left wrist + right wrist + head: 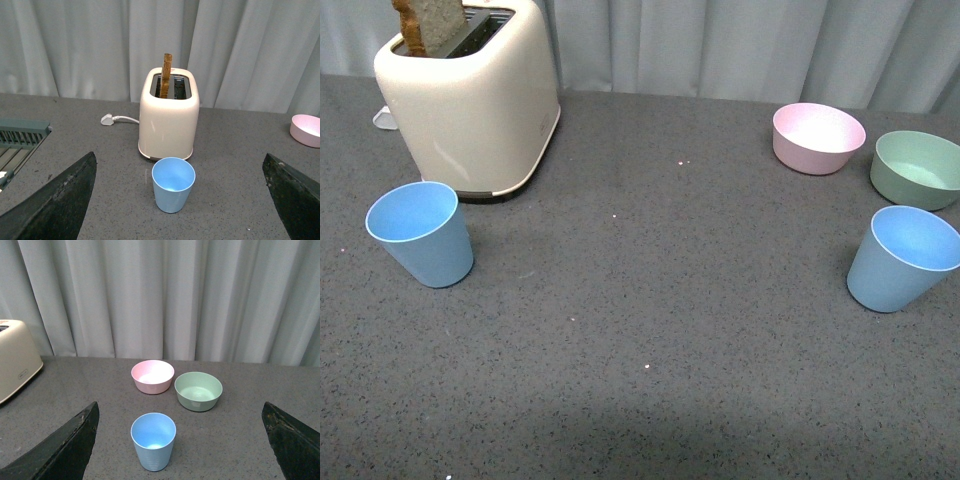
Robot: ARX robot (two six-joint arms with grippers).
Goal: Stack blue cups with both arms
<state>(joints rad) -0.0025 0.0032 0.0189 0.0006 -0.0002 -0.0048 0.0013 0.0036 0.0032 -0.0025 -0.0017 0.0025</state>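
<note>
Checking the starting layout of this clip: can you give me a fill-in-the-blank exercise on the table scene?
The left cup stands just in front of the ____.
The right cup stands nearest the ____ bowl.
Beside that one sits a ____ bowl.
The left gripper and right gripper are both ____.
Missing words: toaster, green, pink, open.
</note>
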